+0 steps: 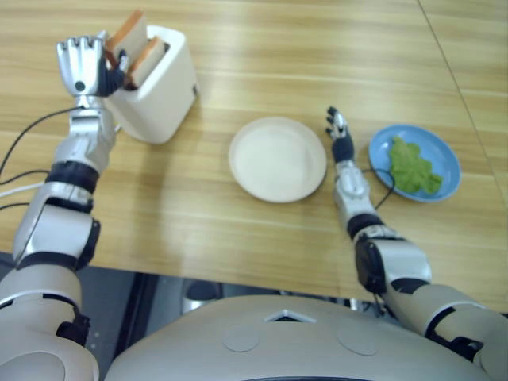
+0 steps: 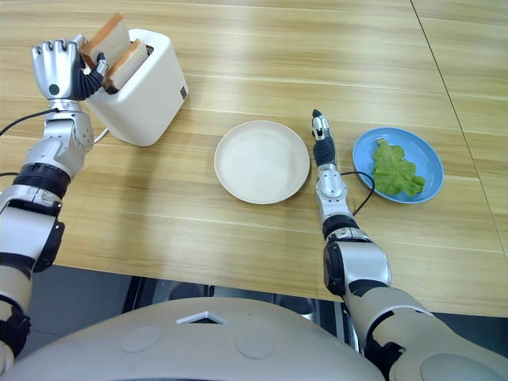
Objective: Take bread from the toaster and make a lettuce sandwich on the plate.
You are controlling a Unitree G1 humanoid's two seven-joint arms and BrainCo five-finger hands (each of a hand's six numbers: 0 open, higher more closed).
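Wood-grain counter (image 1: pixel 262 48) runs across the whole frame. At upper left the toaster (image 1: pixel 163 91) holds two slices. The left hand (image 1: pixel 82 63) is against the toaster's left side, fingers (image 1: pixel 113 78) curled, their tips pinching the taller slice (image 1: pixel 127 33) low down. The second slice (image 1: pixel 148 60) is just beside it. At centre the plate (image 1: pixel 278 159) lies bare, and at right the lettuce (image 1: pixel 413 167) lies on a blue dish (image 1: pixel 448 151). Between plate and dish the right hand (image 1: pixel 340 135) rests edge-on, fingers straight and open, holding nothing.

The pinch looks shallow, so the slice could twist or slip out over the counter before it reaches the plate. If the bread binds in its slot, a pull would likely tilt or drag the toaster. The curled fingers could also knock the second slice askew. A black cable (image 1: pixel 386 181) loops by the right wrist near the dish; a reach for the lettuce might snag it and shift the dish.
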